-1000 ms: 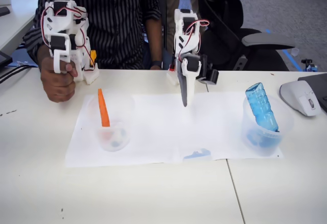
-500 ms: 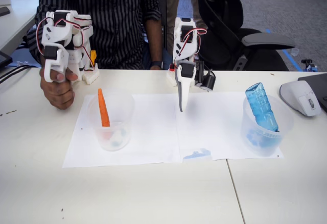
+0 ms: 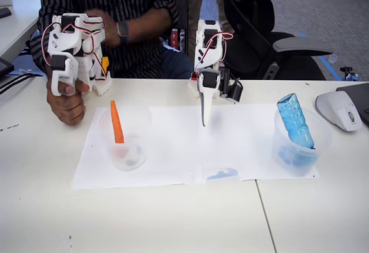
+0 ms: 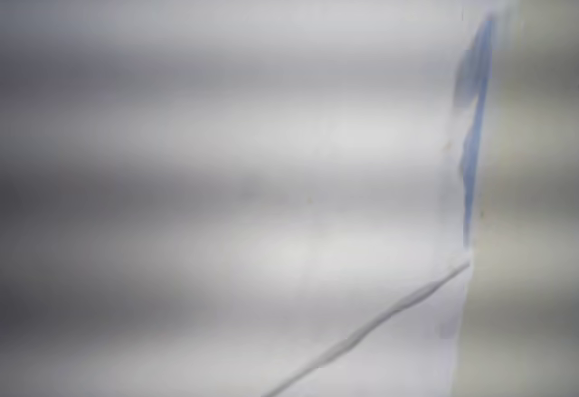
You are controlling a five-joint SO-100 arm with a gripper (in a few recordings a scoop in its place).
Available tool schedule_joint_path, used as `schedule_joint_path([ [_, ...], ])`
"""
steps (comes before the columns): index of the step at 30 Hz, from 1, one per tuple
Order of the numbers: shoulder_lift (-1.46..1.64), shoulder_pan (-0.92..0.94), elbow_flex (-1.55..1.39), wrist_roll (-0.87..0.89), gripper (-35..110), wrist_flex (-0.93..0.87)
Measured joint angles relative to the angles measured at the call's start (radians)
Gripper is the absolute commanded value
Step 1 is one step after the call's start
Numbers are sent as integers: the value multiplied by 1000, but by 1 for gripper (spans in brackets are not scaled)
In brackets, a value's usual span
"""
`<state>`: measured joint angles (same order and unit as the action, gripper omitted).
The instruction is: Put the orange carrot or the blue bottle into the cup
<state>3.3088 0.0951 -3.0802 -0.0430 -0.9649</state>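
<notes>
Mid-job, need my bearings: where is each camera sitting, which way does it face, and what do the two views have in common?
Fixed view: across the table from the arm's base, slightly raised, facing the gripper, the orange carrot standing in the cup, and the blue bottle in the right-hand cup.
Wrist view: riding the arm, looking down at blurred white paper; none of the arm is visible.
Shared: the paper sheets and a blue mark at their edge.
</notes>
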Motion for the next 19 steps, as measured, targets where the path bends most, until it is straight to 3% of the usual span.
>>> schedule_joint_path([
  [19,0,0,-18,0,14,0],
])
